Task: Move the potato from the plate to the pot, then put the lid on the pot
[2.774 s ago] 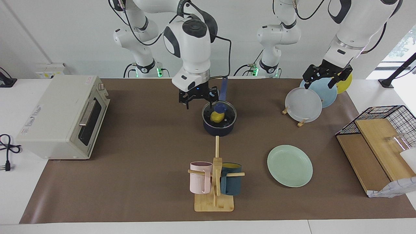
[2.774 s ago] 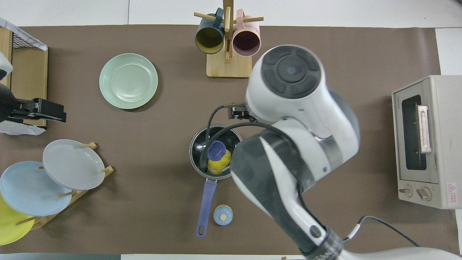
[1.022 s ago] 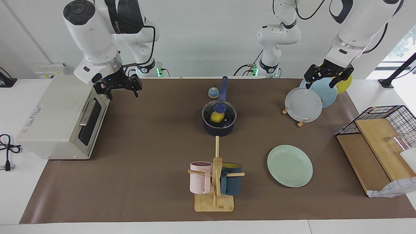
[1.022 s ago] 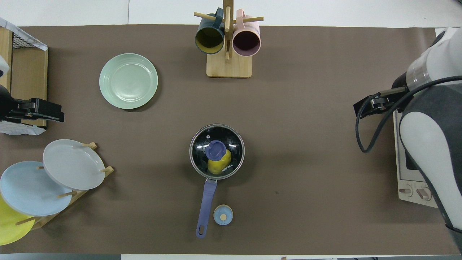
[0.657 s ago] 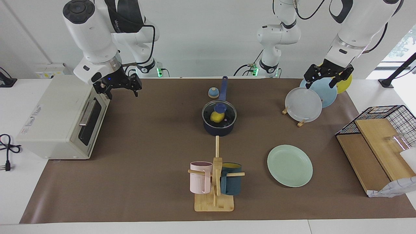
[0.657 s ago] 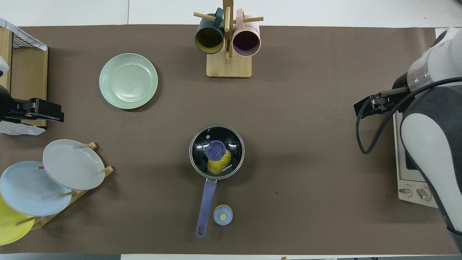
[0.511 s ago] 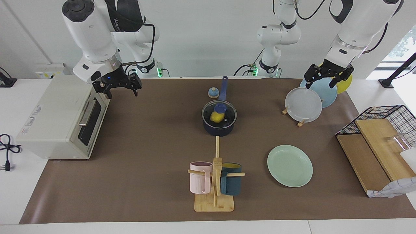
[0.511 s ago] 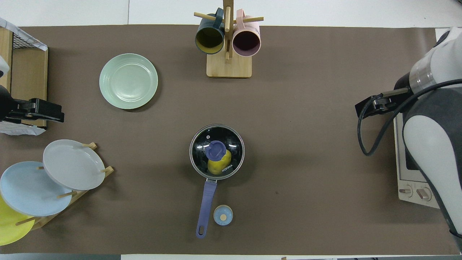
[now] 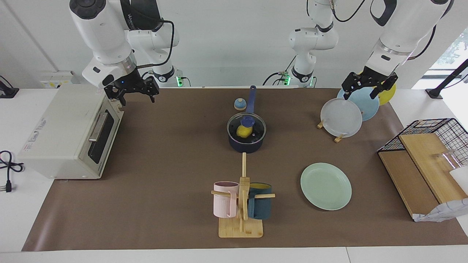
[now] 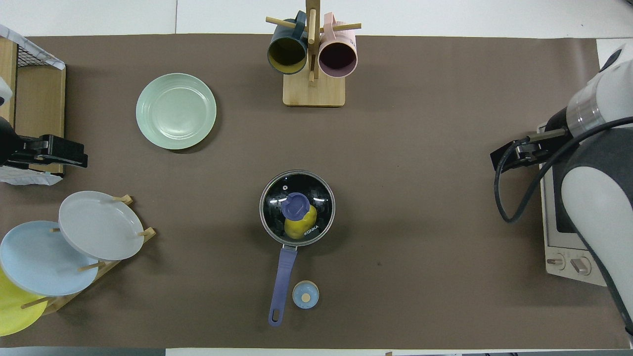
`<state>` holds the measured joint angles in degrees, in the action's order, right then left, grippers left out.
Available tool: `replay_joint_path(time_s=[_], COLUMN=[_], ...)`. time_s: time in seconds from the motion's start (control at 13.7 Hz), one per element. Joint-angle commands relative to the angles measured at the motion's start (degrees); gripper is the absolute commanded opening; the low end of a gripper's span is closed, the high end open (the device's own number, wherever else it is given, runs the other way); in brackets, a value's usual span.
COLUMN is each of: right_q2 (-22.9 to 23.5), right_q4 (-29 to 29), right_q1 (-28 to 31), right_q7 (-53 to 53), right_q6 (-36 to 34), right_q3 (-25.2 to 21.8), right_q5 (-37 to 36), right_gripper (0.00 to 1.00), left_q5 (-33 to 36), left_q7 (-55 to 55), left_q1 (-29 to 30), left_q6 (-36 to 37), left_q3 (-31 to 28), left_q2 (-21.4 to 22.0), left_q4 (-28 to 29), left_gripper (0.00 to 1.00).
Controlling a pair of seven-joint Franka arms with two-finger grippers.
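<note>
A yellow potato (image 9: pixel 242 131) under a blue-knobbed lid (image 9: pixel 246 126), navy pot (image 9: pixel 245 145), mint-green plate (image 9: pixel 325 186).

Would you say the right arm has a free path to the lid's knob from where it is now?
Probably yes. The right gripper hangs open over the toaster oven's corner, and only bare mat lies between it and the lid sitting on the pot.

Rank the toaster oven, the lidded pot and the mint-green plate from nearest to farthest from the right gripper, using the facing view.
From the right gripper, open, holding nothing:
1. Toaster oven: under the gripper, at the right arm's end of the table.
2. Pot: mid-table, lid on, potato inside.
3. Mint-green plate: toward the left arm's end, farther from the robots than the pot.
</note>
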<state>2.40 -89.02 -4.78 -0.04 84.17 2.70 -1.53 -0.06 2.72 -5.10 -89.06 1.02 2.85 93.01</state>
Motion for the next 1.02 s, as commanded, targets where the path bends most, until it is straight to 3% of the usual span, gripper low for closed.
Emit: replay_joint_path(time_s=[0.0,0.95], right_q2=[-1.3,-2.3], right_q4=[-1.3,-1.4], right_q1=[2.4,2.8], right_q7=[-0.5,-0.4], right_q6=[-0.3,-0.9], right_q3=[0.6,0.9], right_q5=[-0.3,-0.8], right_gripper=[1.00,1.00], left_q5=[-0.6,-0.6], left_q7=[-0.1,-0.1], left_q1=[-0.4,-0.4], left_q6=[-0.5,-0.5], left_q3=[-0.7,-0.7], left_q2=[1.4,1.5], left_q4=[1.4,1.4], left_gripper=[1.00,1.00])
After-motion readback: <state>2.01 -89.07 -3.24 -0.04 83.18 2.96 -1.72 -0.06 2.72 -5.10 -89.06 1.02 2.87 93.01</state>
